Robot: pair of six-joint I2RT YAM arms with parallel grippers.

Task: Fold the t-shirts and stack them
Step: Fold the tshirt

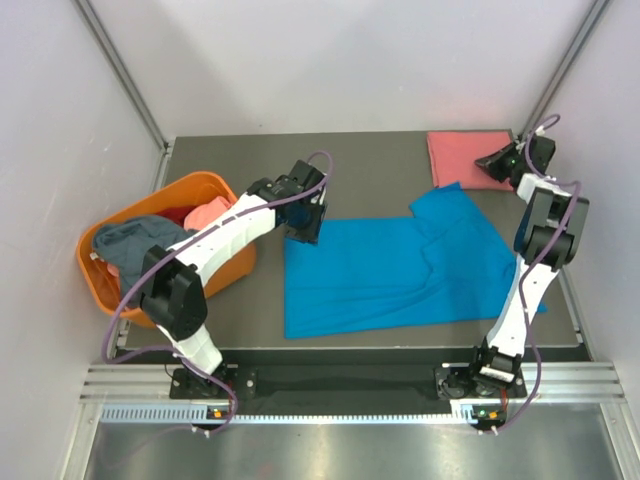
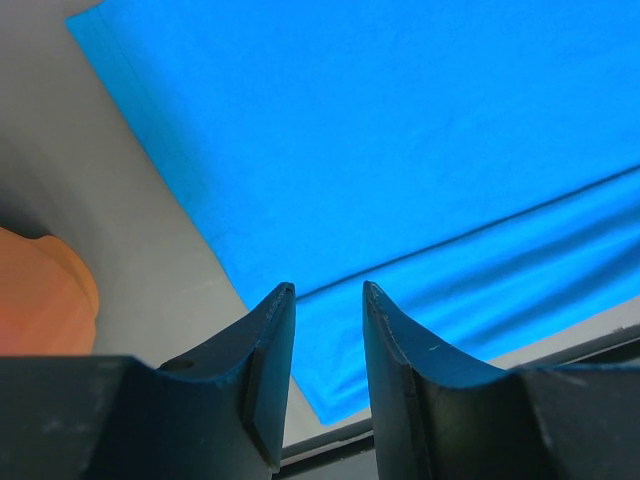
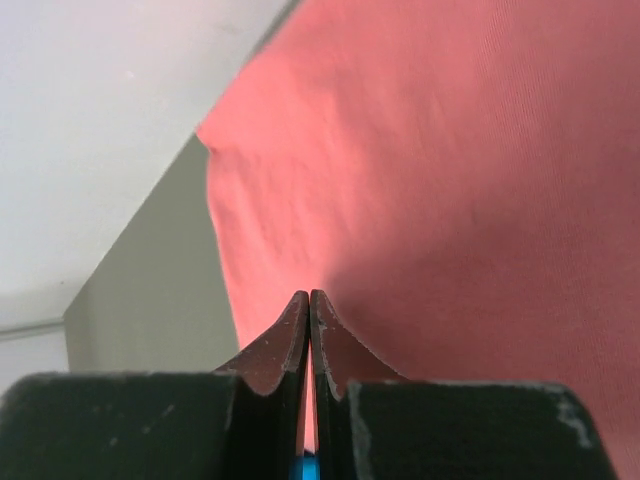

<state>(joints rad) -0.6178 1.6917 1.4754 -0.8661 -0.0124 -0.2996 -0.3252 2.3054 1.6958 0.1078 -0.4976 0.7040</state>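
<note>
A bright blue t-shirt (image 1: pixel 390 270) lies spread flat across the middle of the table, its sleeve end at the right; it fills the left wrist view (image 2: pixel 400 130). My left gripper (image 1: pixel 305 228) hovers over its back left corner, jaws open and empty (image 2: pixel 328 288). A folded salmon-pink t-shirt (image 1: pixel 460 150) lies at the back right corner. My right gripper (image 1: pixel 487 163) is over its right part, jaws shut with nothing seen between them (image 3: pixel 310 293); the pink cloth (image 3: pixel 450 180) lies under it.
An orange plastic basket (image 1: pixel 200 180) stands at the table's left edge, also in the left wrist view (image 2: pixel 40 300). It holds a grey-blue shirt (image 1: pixel 135 238) and a salmon-pink one (image 1: pixel 208 212). Grey walls stand close on three sides.
</note>
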